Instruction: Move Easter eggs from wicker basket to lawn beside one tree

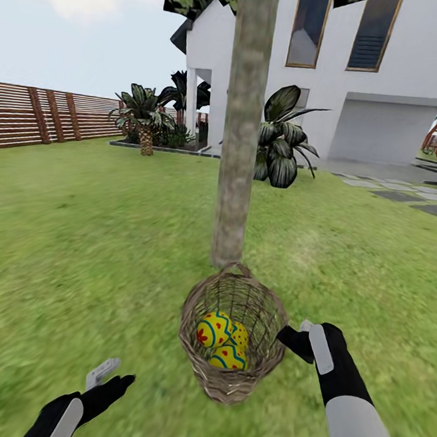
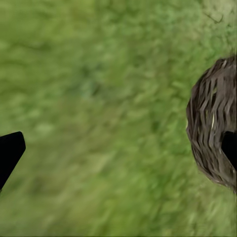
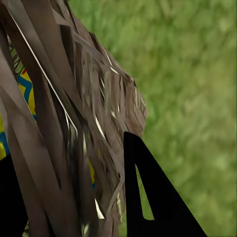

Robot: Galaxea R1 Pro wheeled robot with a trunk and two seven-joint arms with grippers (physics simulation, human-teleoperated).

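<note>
Two grippers flanked the wicker basket (image 1: 232, 337) on the lawn (image 1: 77, 231). At the left, the left gripper (image 1: 106, 378) hovered low over the grass, apart from the basket, its fingers spread and holding nothing. In the middle, the basket sat just in front of the tree (image 1: 244, 127) trunk, tilted toward the camera, with the three Easter eggs (image 1: 223, 342) clustered inside. At the right, the right gripper (image 1: 300, 339) clasped the basket's rim, weave between its fingers (image 3: 148, 197). Behind stood a wooden fence (image 1: 41, 118), palm-like plants (image 1: 282, 144) and a white house (image 1: 392, 81).
</note>
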